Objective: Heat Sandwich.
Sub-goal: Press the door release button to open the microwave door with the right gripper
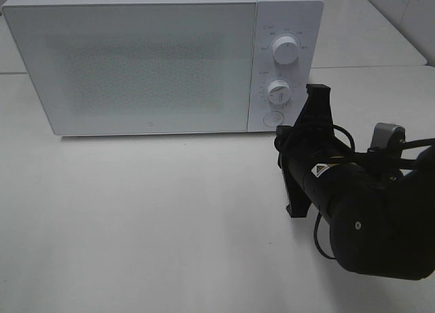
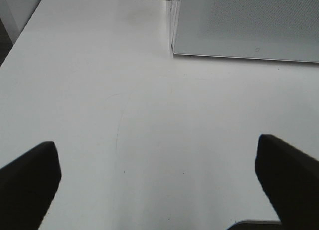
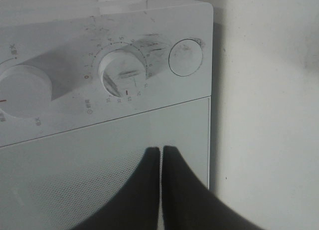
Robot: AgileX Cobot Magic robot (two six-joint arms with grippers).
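The sandwich is out of view in every frame. The white microwave (image 1: pixel 136 62) stands at the back of the table with its door shut. It also shows in the left wrist view (image 2: pixel 249 20) and the right wrist view (image 3: pixel 99 165). My right gripper (image 3: pixel 161 149) is shut and empty, rolled on its side, with its tips close in front of the door's edge by the control panel (image 1: pixel 281 132). The round button (image 3: pixel 186 57) and the lower knob (image 3: pixel 124 75) lie just beyond it. My left gripper (image 2: pixel 155 142) is open and empty over bare table, off to the microwave's left front.
The control panel carries an upper knob (image 1: pixel 285 49), a lower knob (image 1: pixel 279 91) and the round button (image 1: pixel 272 118). The white table (image 1: pixel 136 225) spreads in front of the microwave. Its left edge shows in the left wrist view (image 2: pixel 10 50). The right arm's black body (image 1: pixel 367 225) fills the right front.
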